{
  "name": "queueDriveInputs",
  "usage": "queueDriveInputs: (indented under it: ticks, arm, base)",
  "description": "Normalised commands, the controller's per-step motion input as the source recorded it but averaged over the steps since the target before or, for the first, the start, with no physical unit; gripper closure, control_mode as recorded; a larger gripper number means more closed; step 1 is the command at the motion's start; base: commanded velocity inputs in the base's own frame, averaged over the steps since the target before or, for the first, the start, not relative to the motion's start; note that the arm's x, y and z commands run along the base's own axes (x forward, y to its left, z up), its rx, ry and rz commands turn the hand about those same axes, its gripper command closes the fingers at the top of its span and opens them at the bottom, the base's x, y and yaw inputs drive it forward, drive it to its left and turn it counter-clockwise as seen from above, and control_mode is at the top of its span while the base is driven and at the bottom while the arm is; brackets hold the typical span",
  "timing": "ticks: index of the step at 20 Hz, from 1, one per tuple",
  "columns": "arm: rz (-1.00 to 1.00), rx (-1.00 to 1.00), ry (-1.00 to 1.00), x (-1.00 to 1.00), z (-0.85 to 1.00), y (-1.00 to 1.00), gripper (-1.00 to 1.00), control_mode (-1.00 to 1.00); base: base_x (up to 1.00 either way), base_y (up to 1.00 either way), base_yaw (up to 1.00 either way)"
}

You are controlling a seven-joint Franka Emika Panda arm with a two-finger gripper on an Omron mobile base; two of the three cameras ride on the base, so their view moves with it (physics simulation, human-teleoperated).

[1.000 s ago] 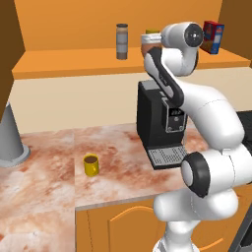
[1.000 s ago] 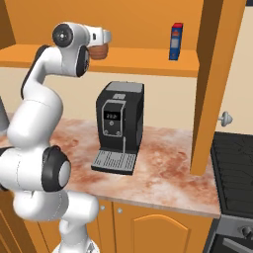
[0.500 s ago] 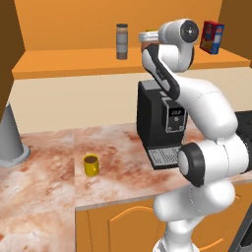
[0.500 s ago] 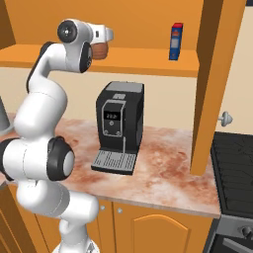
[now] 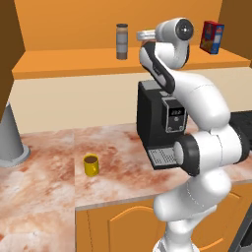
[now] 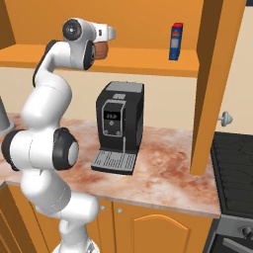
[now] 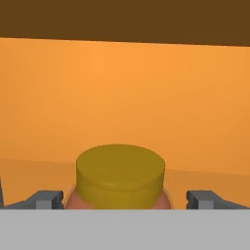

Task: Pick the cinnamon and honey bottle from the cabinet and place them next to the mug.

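On the shelf of the orange cabinet point(image 5: 64, 63) the slim grey-brown cinnamon point(image 5: 121, 41) stands upright, left of my hand. The honey bottle point(image 6: 100, 50), a rounded brown jar with a yellow lid point(image 7: 120, 175), stands just below and ahead of my gripper point(image 7: 125, 200). The gripper is open, one fingertip point(image 7: 49, 199) on each side of the jar and apart from it. In the left base view my arm hides the jar, and my gripper point(image 5: 145, 35) reaches in over the shelf. The yellow mug point(image 5: 91, 165) sits on the marble counter, left of the arm.
A black coffee machine point(image 5: 158, 120) stands on the counter under the shelf. A red and blue box point(image 5: 212, 37) is at the shelf's right end. A grey cone-shaped base point(image 5: 10, 140) sits at the far left. A wooden side panel point(image 6: 212, 84) and stove point(image 6: 237, 163) lie to the right.
My arm's upper joints have swung a little left and the hand has edged in over the honey bottle. The jaws have stayed open. Nothing on the shelf or counter has moved.
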Motion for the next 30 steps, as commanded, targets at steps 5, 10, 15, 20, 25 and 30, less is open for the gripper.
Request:
queueDriveInputs:
  ticks: [5, 10, 15, 20, 25, 30]
  arm:
    - [0.00, 0.00, 0.00, 0.15, 0.00, 0.00, -1.00, -1.00]
    - [0.00, 0.00, 0.00, -0.01, -0.06, 0.00, -1.00, -1.00]
    - [0.00, 0.00, 0.00, 0.00, 0.00, 0.00, -1.00, -1.00]
    - [0.00, 0.00, 0.00, 0.26, -0.04, 0.00, -1.00, -1.00]
    - [0.00, 0.00, 0.01, 0.11, -0.01, 0.00, -1.00, -1.00]
    - [0.00, 0.00, 0.02, -0.23, -0.07, 0.11, -1.00, -1.00]
  base:
    - [0.00, 0.00, 0.00]
    - [0.00, 0.00, 0.00]
    - [0.00, 0.00, 0.00]
    - [0.00, 0.00, 0.00]
    - [0.00, 0.00, 0.00]
    - [0.00, 0.00, 0.00]
